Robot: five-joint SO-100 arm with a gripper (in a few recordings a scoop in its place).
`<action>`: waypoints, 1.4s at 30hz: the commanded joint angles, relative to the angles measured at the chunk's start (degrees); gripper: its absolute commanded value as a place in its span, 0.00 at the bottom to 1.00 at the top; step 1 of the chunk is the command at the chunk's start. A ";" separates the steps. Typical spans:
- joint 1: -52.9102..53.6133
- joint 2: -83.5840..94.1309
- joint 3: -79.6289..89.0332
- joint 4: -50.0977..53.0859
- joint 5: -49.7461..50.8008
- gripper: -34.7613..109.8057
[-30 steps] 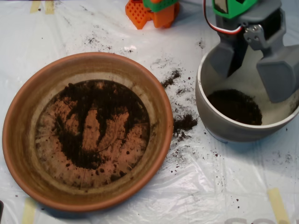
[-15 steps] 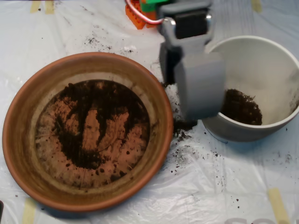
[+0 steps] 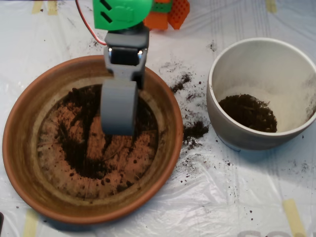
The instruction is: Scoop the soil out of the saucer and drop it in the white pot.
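Note:
The terracotta saucer (image 3: pixel 19 163) fills the left half of the overhead view. A thin, streaked layer of dark soil (image 3: pixel 79 153) covers its flat bottom. My grey scoop (image 3: pixel 118 111) hangs over the upper middle of the saucer, its shell pointing down toward the soil and hiding what lies beneath it. The white pot (image 3: pixel 232 133) stands apart at the right. A mound of soil (image 3: pixel 248 112) rests on the pot's bottom.
Spilled soil (image 3: pixel 195 131) lies in clumps and specks on the plastic sheet between saucer and pot. The arm's green housing (image 3: pixel 121 12) and a separate orange, perforated part sit at the top edge. Tape strips (image 3: pixel 295 215) mark the sheet near the corners.
The scoop has swung left from above the white pot, across the gap, to above the saucer. The soil in the pot and the saucer looks unchanged.

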 commanded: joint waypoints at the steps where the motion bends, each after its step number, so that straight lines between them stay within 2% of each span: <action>1: 4.48 -0.35 0.88 -0.88 0.44 0.62; 3: 6.50 -4.48 1.05 -1.14 0.44 0.65; 11: 12.57 -26.10 -10.63 2.20 0.09 0.66; 18: 13.89 -29.44 -16.35 2.72 -1.23 0.67; 26: 16.44 -44.03 -34.10 11.16 -1.93 0.68; 31: 17.58 -47.02 -35.68 11.16 -3.34 0.68; 35: 17.75 -48.60 -36.74 11.87 -4.39 0.64; 40: 18.37 -49.39 -37.27 12.13 -5.19 0.53; 42: 18.72 -49.48 -37.27 12.04 -5.71 0.53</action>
